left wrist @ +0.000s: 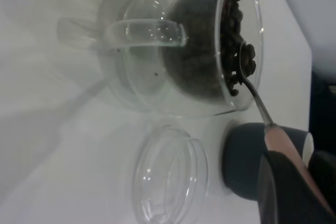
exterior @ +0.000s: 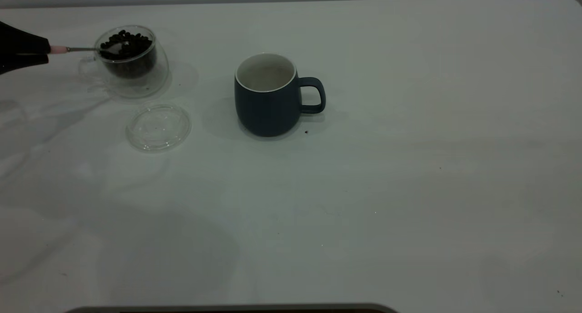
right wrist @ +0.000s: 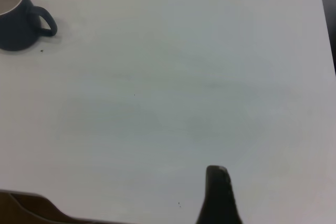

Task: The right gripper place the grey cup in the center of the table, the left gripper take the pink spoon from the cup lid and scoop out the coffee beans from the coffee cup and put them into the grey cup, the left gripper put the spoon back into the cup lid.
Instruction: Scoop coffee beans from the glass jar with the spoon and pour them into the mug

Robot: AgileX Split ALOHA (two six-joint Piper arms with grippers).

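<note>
Left gripper [exterior: 43, 53] clamping pink spoon [exterior: 82, 49] by handle end, bowl digging into beans [exterior: 127, 42] in glass cup [exterior: 132, 63] at far left of table [exterior: 409, 190]. Lid [exterior: 158, 126] sitting just in front, bare. Grey cup [exterior: 268, 94] waiting near centre, looking empty. Light, slick spoon, loose beans prob rolling off: keeping bowl level. Right gripper [right wrist: 218, 198] idling well apart, one finger showing, open/shut unclear.

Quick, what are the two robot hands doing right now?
Left gripper: closed on the pink spoon, scooping in the coffee cup.
Right gripper: cannot tell if open or closed, holding nothing seen.
</note>
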